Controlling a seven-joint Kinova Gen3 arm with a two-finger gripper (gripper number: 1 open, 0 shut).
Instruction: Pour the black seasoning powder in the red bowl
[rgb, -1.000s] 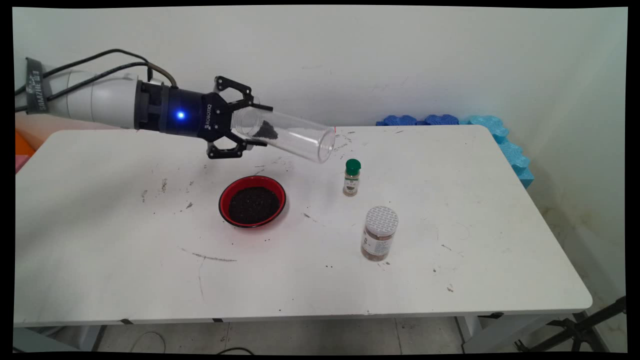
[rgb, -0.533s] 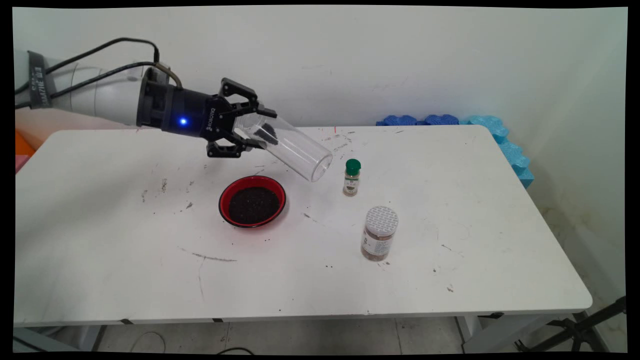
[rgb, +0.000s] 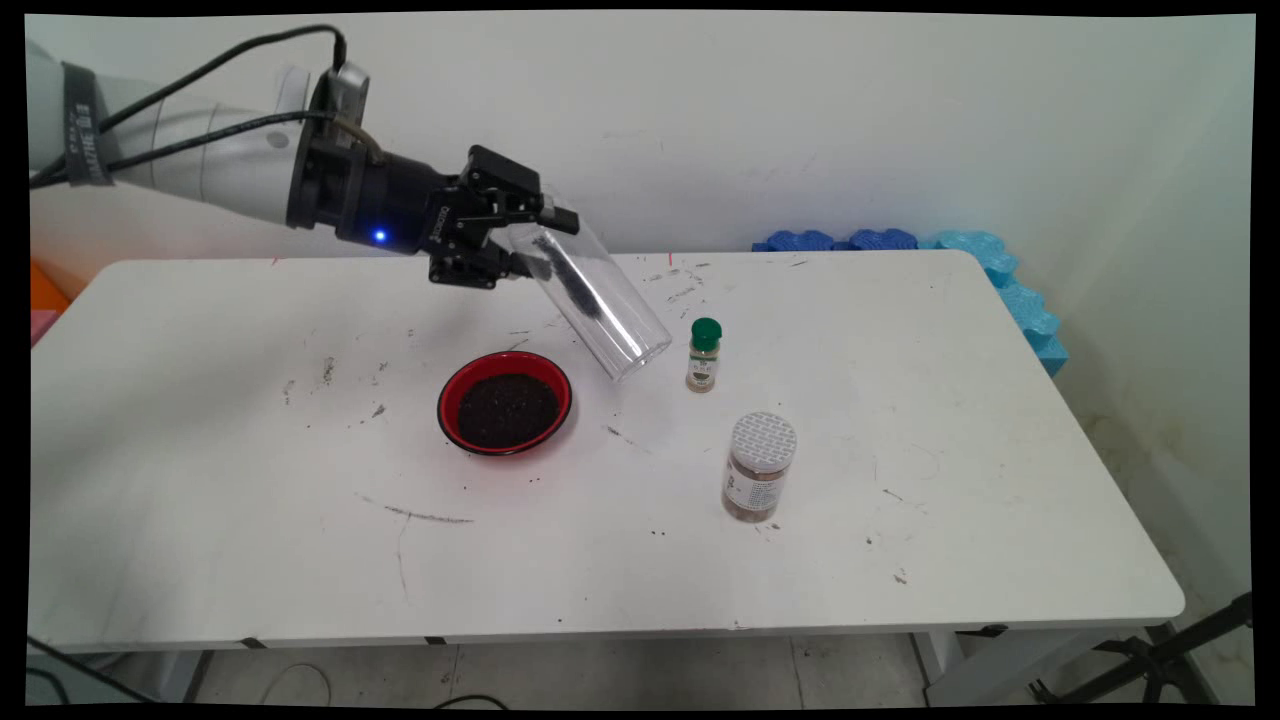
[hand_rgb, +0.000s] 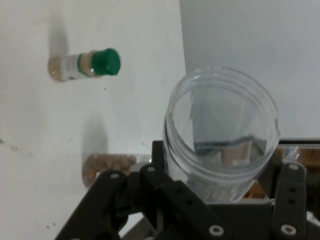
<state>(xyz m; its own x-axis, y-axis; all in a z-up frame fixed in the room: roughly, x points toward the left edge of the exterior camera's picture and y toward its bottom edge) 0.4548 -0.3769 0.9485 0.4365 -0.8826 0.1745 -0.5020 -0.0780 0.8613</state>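
Clear plastic jar (rgb: 592, 298) is clamped near its open mouth by the black gripper (rgb: 520, 235) and held above the table's (rgb: 250, 500) far middle, tilted with its closed base down and to the right; a streak of dark granules lies along its inner wall. Below and to its left stands a red bowl (rgb: 505, 402) of dark granules. A green-capped spice bottle (rgb: 704, 355) stands just right of the jar's base; a silver-lidded jar (rgb: 759, 480) of brown contents stands nearer.
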